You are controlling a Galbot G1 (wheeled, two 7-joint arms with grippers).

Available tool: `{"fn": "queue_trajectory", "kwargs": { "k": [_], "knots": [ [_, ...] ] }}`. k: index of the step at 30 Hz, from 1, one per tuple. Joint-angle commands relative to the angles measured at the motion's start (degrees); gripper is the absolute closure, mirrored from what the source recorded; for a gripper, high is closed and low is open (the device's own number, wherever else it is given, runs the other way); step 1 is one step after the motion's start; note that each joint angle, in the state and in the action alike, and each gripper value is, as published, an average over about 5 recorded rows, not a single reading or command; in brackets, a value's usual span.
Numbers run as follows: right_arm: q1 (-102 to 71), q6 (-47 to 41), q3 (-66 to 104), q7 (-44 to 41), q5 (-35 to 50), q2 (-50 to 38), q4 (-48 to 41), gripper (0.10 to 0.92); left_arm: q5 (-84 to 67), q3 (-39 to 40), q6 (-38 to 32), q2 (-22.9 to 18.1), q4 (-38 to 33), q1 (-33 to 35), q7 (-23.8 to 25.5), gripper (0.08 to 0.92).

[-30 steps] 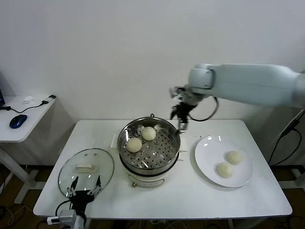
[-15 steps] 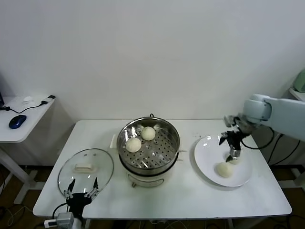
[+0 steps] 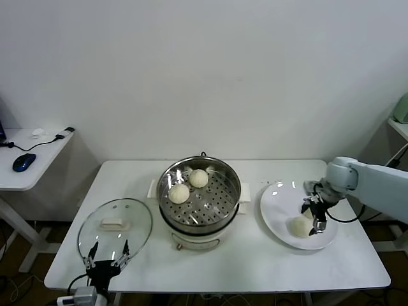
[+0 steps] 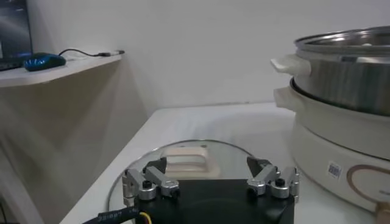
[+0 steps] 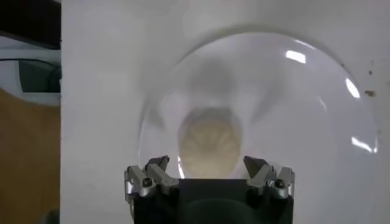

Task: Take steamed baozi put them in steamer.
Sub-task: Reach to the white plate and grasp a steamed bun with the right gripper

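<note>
The steamer (image 3: 220, 210) stands mid-table and holds two baozi (image 3: 179, 193) (image 3: 199, 178) on its perforated tray. On the white plate (image 3: 274, 205) at the right lies one baozi (image 3: 298, 226); a second one is mostly hidden behind my right gripper (image 3: 316, 215). My right gripper is open and low over the plate. In the right wrist view it (image 5: 207, 165) straddles the nearer baozi (image 5: 210, 141) without closing on it. My left gripper (image 3: 107, 255) is open and empty, parked at the table's front left edge.
The glass lid (image 3: 115, 226) with a white handle lies flat left of the steamer, just beyond my left gripper (image 4: 207, 173); it also shows in the left wrist view (image 4: 189, 157). A side desk with a blue mouse (image 3: 23, 161) stands at the far left.
My right arm has swung from beside the steamer over to the plate and come down around the nearer baozi, jaws open. The left arm has barely moved.
</note>
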Motion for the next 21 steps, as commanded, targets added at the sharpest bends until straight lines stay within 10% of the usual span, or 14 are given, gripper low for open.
{"fn": "queue_trajectory", "kwargs": {
  "k": [1,21],
  "knots": [
    [-8.1,-0.1,7.1,0.8,-4.1,1.5,-3.9,0.203,0.1,0.0,-0.1,0.1,0.2,0.1,0.0,0.177],
    [1.2,1.5,6.7,-0.7,-3.8,-0.1,1.0,0.295,0.5,0.7,-0.1,-0.4,-0.4,0.0,-0.1,0.177]
  ]
}}
